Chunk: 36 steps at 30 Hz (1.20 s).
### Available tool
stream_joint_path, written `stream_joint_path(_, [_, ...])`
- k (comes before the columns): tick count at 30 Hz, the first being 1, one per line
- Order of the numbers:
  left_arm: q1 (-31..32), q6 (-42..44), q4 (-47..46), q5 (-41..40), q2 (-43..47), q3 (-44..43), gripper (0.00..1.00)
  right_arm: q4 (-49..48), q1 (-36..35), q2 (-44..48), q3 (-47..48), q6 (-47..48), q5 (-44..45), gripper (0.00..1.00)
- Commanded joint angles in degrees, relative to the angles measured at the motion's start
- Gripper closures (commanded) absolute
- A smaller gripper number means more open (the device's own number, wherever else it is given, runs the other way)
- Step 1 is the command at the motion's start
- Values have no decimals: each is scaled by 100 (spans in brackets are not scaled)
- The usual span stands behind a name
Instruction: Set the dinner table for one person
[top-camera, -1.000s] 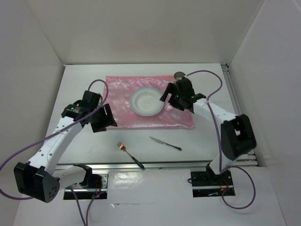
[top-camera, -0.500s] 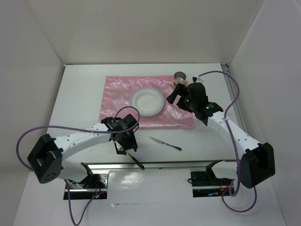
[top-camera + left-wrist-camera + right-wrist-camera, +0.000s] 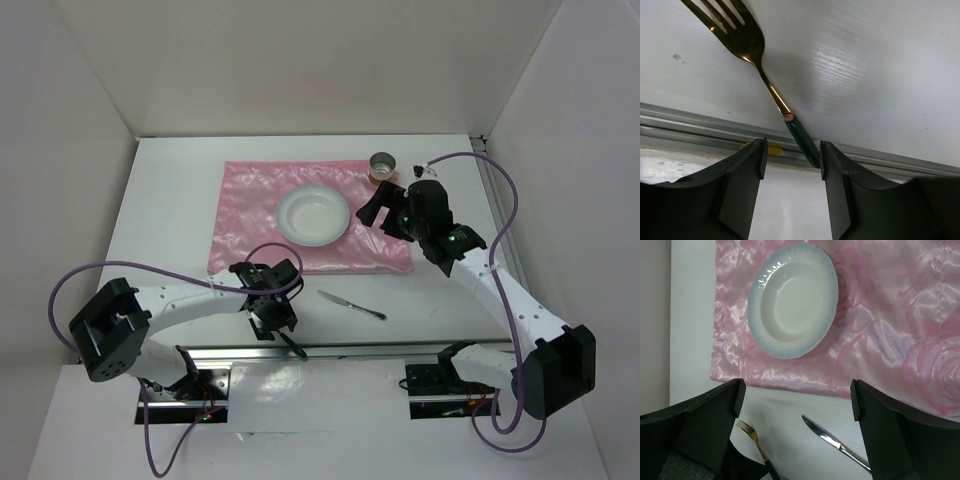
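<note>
White table (image 3: 160, 200) lay beneath both grippers. Found left gripper (image 3: 792, 150) open, fork (image 3: 752, 50) handle between its jaws, untouched, at the near rail (image 3: 690, 125). Found right gripper (image 3: 797, 387) open and empty above mat (image 3: 250, 200). Judged it best to centre on the handle, lower, close gently. Counted one fork, one knife (image 3: 352, 305), one plate (image 3: 314, 215), one mat, one cup (image 3: 383, 163).

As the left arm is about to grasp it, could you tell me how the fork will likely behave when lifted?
The fork looks like rigid metal, so it should not bend. Its slim, glossy handle may slip or pivot in the left gripper. The handle end lies over the edge rail, which probably eases the grasp.
</note>
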State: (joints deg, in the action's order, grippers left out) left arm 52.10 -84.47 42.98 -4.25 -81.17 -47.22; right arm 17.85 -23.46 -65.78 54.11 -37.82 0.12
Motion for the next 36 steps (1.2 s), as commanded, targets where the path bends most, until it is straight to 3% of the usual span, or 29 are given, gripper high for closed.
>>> stream_joint_path(1, [11,-255,-123,-67,-30,20,38,26,8,171,-14,30,-153,1])
stream_joint_path(23, [-270,-88,-738,223,-488,301,45,-36,8,223,-14,29,-284,1])
stream_joint_path(26, [-270,17,-739,223,-541,240,57,-36,8,276,-14,29,-284,1])
stream_joint_path(29, [-270,79,-739,161,-541,178,81,-36,8,276,-67,29,-284,1])
stream_joint_path(32, [-270,-52,-528,109,-541,126,96,35,8,276,-67,29,-206,1])
stream_joint_path(36, [-270,-219,-309,-48,-94,196,100,87,61,381,-67,82,-205,1])
